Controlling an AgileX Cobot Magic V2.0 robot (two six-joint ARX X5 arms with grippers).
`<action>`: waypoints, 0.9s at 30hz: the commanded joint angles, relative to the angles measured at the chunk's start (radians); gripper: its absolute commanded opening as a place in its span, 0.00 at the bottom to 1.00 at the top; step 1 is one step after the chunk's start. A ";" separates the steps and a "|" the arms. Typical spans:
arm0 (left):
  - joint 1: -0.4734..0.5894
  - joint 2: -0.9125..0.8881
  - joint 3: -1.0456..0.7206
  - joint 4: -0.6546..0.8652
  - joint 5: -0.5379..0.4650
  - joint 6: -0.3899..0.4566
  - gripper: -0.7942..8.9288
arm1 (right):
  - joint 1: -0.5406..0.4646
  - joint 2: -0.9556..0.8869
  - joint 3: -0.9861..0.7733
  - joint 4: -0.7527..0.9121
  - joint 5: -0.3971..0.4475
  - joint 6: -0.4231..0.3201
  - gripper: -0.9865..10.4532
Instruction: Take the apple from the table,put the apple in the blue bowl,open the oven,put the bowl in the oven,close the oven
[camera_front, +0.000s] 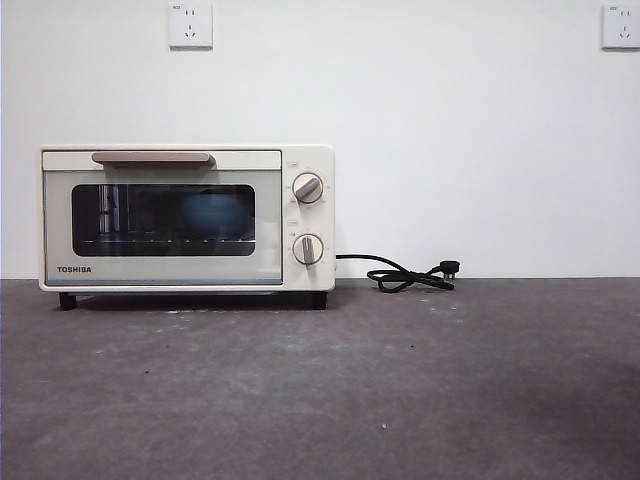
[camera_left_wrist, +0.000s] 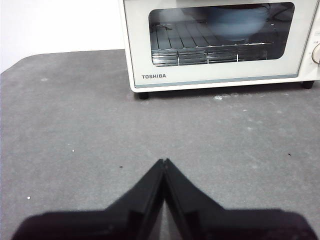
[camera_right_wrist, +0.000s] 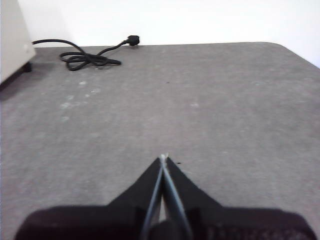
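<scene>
Oven (camera_front: 187, 217) door closed, blue bowl (camera_left_wrist: 235, 22) inside; both grippers' jaws pressed together, empty.

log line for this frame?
oven: door closed | blue bowl: inside on rack | left gripper: shut, empty | right gripper: shut, empty

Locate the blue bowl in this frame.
The blue bowl sits inside the closed oven, on its wire rack behind the dark glass door, toward the knob side.
</scene>
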 joint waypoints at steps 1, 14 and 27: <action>-0.002 0.000 -0.011 0.006 -0.002 -0.005 0.08 | 0.021 -0.003 -0.010 0.004 0.000 0.012 0.09; -0.002 0.000 -0.011 0.006 -0.002 -0.006 0.08 | 0.026 -0.001 -0.010 0.005 0.000 0.036 0.09; -0.002 0.000 -0.011 0.006 -0.002 -0.006 0.08 | 0.026 -0.001 -0.010 0.005 0.000 0.036 0.09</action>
